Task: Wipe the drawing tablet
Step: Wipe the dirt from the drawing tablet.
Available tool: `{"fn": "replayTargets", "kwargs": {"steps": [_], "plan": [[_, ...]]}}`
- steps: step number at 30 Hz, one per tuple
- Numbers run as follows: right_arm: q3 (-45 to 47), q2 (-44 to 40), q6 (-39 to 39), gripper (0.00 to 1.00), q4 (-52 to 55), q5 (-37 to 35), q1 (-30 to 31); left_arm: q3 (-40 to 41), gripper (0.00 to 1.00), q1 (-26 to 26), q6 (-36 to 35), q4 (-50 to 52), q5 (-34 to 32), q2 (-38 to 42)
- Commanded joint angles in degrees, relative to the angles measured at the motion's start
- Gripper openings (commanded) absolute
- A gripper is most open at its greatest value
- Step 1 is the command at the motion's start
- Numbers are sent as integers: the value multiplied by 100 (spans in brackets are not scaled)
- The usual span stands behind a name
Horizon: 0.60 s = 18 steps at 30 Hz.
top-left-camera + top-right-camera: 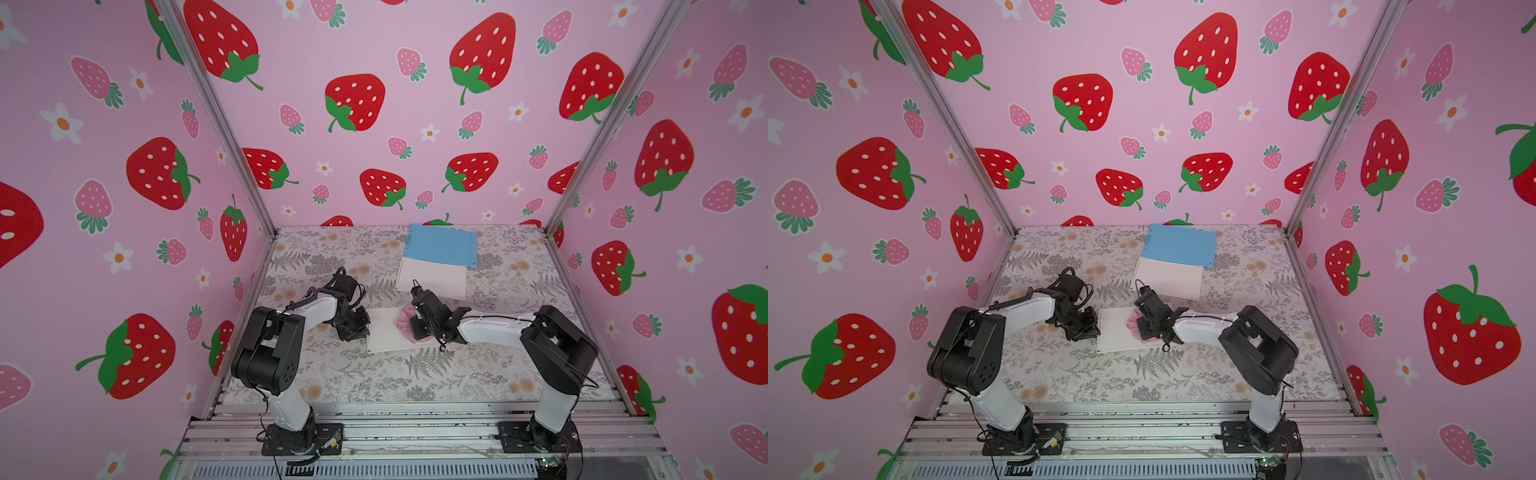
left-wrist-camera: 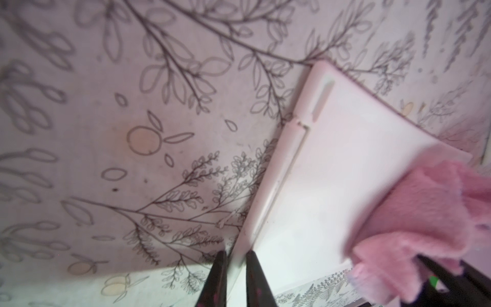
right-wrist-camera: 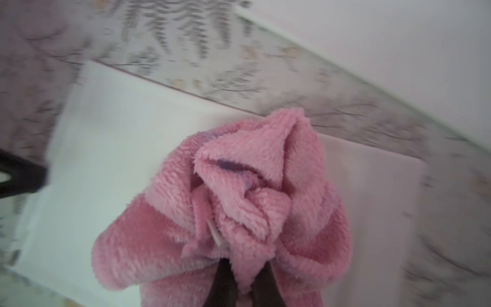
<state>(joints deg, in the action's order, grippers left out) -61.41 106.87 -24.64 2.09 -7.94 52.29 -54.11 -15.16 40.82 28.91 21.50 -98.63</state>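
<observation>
**Ana:** Near the middle of the floral table (image 1: 415, 374), a touch toward six o'clock, lies the white drawing tablet (image 1: 384, 330), flat. See it in both top views?

**Ben:** Yes. The right gripper (image 3: 243, 276) has its jaws pinched tight on a bunched pink cloth (image 3: 239, 202), and the cloth rests on the tablet's three o'clock half.

**Ana:** And the left gripper (image 2: 229, 268)?

**Ben:** At the tablet's nine o'clock edge. Its wrist view shows the two fingers (image 2: 215, 279) close together, the gap narrow, with the tablet's rim running between them. It hasn't clamped that edge yet.

**Ana:** Anything else on the table?

**Ben:** Toward twelve o'clock, a second white board (image 1: 1169, 276) with a blue board (image 1: 1179, 245) overlapping its far end. Both sit apart from the tablet.
</observation>
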Motion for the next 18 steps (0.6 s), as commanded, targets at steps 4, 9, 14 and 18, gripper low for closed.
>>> {"fn": "replayTargets", "kwargs": {"steps": [4, 9, 14, 18], "plan": [[895, -492, -477, 0, 292, 300, -874, 227, 15, -110, 5, 450, -574, -464], [1627, -1363, 78, 0, 336, 474, -1101, 157, 15, -110, -2, 479, -609, -473], [576, -457, 3, 0, 231, 846, -91, 69, 15, -115, -45, 508, -585, -533], [428, -266, -366, 0, 371, 725, -287, 5, 14, -129, -92, 563, -601, -578]]}}
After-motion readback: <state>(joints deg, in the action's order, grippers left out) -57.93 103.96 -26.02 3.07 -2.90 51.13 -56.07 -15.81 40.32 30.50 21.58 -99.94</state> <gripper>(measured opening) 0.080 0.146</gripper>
